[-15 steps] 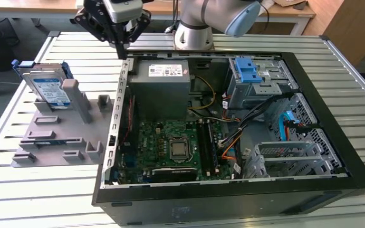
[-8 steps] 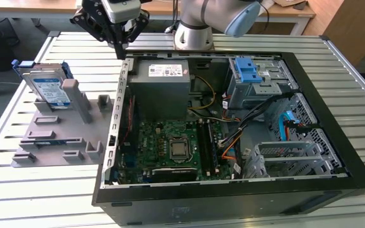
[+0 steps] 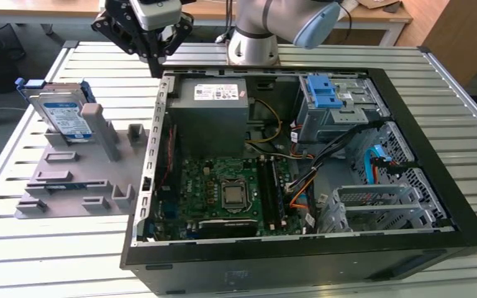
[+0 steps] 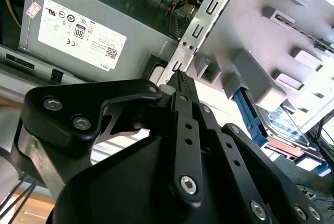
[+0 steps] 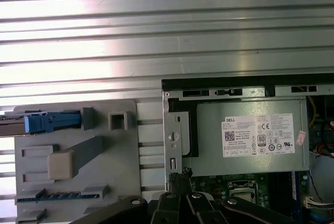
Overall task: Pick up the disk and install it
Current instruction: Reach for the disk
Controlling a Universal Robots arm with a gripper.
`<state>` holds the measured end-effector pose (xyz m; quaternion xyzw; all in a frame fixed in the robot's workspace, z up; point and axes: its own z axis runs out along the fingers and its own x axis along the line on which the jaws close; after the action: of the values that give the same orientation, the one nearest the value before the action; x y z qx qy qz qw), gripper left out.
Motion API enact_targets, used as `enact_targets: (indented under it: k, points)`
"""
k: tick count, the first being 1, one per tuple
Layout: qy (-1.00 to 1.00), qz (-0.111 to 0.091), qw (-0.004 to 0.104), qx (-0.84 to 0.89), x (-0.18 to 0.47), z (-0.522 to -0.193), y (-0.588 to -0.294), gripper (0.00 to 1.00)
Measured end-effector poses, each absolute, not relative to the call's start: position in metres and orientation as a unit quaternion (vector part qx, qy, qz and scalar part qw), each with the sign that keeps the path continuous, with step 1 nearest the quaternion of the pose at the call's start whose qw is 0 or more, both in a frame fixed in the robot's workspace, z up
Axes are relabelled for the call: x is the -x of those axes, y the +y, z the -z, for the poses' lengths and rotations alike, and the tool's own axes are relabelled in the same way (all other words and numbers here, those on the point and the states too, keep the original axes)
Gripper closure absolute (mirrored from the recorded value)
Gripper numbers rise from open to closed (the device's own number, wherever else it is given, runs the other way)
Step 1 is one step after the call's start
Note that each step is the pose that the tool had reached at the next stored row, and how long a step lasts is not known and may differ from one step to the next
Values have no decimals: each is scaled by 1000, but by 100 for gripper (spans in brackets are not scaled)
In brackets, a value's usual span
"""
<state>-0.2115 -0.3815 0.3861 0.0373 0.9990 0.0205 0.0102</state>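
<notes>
Black PC tower case (image 3: pixel 305 264) lies on its side, panel off, mid-frame in exterior view, on slatted metal table (image 3: pixel 56 254). Inside case: grey PSU (image 3: pixel 209 118) w/ white sticker at 11 o'clock; green motherboard (image 3: pixel 201 186) at 7 o'clock, CPU socket (image 3: pixel 233 194) on it; metal drive cage (image 3: pixel 325 121) at 1 o'clock w/ blue ridged latch (image 3: pixel 323 93) on it; perforated bracket (image 3: pixel 371 205) at 4 o'clock. Orange + black cables (image 3: pixel 303 185) run btwn board and cage. Grey slotted fixture plate (image 3: pixel 85 167) just beside case, at its 9 o'clock. Wooden desk (image 3: pixel 48 9) at 12 o'clock, beyond table.
</notes>
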Motion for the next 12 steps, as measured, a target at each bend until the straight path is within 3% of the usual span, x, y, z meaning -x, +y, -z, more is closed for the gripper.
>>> enact_targets:
  k: [12]
  points:
    - [999, -21, 10, -37, 215, -386, -381, 89]
